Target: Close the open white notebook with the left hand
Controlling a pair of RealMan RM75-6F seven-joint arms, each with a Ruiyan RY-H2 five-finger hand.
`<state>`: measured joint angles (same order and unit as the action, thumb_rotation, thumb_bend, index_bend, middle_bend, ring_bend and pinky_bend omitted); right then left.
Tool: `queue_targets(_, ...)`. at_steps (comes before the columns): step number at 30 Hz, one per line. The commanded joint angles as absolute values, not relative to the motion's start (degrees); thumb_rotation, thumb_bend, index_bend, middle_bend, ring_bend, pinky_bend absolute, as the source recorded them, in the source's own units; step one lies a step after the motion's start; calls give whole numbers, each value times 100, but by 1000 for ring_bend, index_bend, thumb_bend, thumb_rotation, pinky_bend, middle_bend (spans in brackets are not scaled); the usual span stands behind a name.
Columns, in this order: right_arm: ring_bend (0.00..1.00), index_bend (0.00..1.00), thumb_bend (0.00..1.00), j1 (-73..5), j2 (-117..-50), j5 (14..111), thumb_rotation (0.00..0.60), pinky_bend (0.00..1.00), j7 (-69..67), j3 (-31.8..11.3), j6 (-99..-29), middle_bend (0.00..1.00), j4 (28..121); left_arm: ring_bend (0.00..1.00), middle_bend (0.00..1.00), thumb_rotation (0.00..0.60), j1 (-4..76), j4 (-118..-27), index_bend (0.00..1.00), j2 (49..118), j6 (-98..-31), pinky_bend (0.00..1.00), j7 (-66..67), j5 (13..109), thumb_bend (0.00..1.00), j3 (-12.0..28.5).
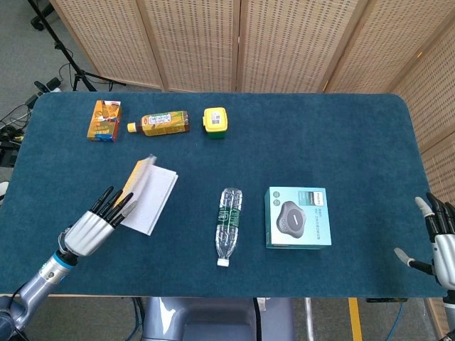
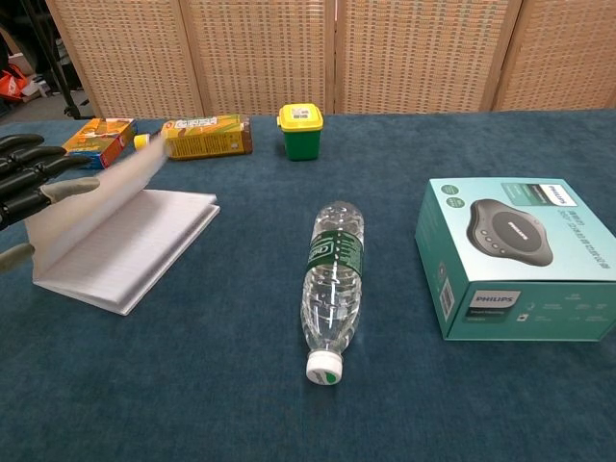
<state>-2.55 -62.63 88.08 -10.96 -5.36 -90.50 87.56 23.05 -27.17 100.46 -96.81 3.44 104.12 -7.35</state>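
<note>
The white notebook point(image 1: 152, 193) lies at the left of the blue table, its left half lifted steeply and folding over toward the right half. In the chest view the raised leaf is blurred above the flat pages point(image 2: 135, 252). My left hand point(image 1: 97, 222) is at the notebook's left side with its fingers stretched out against the back of the raised leaf; it also shows at the left edge of the chest view point(image 2: 27, 185). It grips nothing. My right hand point(image 1: 441, 238) hangs at the table's far right edge, fingers apart and empty.
A clear water bottle point(image 1: 228, 224) lies on its side right of the notebook, and a teal Philips box point(image 1: 298, 217) stands further right. Along the back stand an orange carton point(image 1: 105, 119), a lying yellow drink bottle point(image 1: 160, 123) and a green-yellow jar point(image 1: 216, 121).
</note>
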Motion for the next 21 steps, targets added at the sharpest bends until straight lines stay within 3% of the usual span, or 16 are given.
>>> queue_targets(1,0,0,0,-256,-6250,8803,600,0,-1161,-533,-9034,0,8758,0,0,600,2305,-2586,0,10173,-9973,0,323,10459,361,-719)
queue_targets(7,0,0,0,-255,-6248,8805,600,0,-1175,-534,-9037,0,8755,0,0,600,2130,-3277,0,10085,-10606,0,-722,10041,354,-305)
queue_targets(10,0,0,0,-254,-6254,8798,600,0,-1136,-536,-9037,0,8764,0,0,600,1902,-4340,0,9675,-10711,0,-1302,9694,346,-100)
queue_targets(12,0,0,0,-254,-6257,8800,600,0,-1116,-537,-9042,0,8765,0,0,600,1747,-5138,0,9290,-10501,0,-1214,9470,295,-76)
queue_targets(17,0,0,0,-257,-6269,8842,600,0,-1051,-532,-9072,0,8709,0,0,600,1427,-7312,0,8141,-9908,0,-995,8954,44,-151)
queue_targets(21,0,0,0,-247,-6287,8835,600,0,-1047,-549,-9110,0,8684,0,0,600,1284,-8139,0,7512,-9554,0,-1195,8651,0,-183)
